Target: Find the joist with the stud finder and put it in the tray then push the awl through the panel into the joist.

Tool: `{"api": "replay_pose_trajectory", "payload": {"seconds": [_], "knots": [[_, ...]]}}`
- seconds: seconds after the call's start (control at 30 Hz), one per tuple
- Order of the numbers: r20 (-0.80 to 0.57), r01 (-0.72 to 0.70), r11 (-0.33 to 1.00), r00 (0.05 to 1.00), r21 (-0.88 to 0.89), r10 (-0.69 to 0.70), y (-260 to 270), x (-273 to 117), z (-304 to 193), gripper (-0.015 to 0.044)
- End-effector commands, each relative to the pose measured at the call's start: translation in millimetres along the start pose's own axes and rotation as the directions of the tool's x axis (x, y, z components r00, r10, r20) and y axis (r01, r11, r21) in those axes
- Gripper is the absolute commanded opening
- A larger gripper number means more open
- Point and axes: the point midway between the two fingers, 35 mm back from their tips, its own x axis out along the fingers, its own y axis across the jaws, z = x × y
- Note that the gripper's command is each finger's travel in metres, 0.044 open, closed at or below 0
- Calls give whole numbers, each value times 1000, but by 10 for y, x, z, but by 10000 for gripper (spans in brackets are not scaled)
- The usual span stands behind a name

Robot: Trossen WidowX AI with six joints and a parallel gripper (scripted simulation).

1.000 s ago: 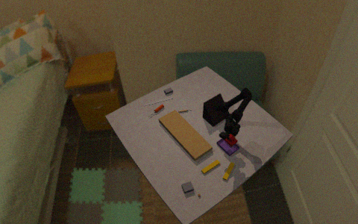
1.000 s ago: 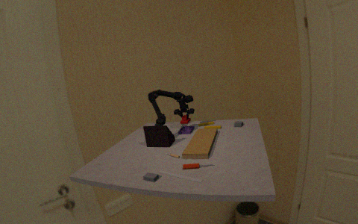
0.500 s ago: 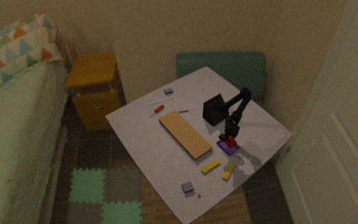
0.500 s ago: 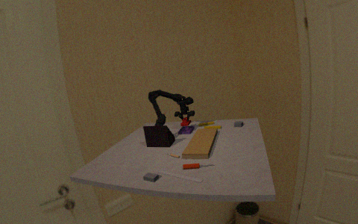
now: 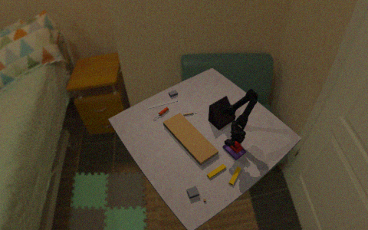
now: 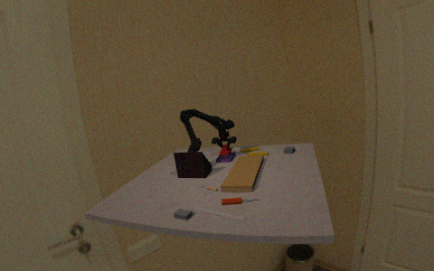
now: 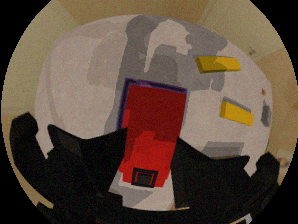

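Top view: the black parallel-jaw gripper point(image 5: 231, 143) point(image 6: 224, 148) point(image 7: 150, 132) pinches the boxy red stud finder point(image 5: 236, 147) point(image 6: 225, 151) point(image 7: 155, 115) over the shallow purple tray point(image 5: 228, 151) point(image 6: 225, 159) point(image 7: 121, 107). Exterior: the orange-handled awl point(image 6: 231, 201) point(image 5: 163, 111) lies beyond one end of the flat tan floor panel point(image 6: 246, 174) point(image 5: 188, 139). Wrist: the stud finder hides most of the tray.
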Motion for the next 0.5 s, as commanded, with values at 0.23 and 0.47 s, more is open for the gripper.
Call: {"api": "replay_pose_trajectory", "payload": {"seconds": [0.23,0.47], "knots": [[5,4,1000,1000,5,-4,11,149,-33,0],[11,5,1000,1000,7,-5,28,241,-50,0]]}}
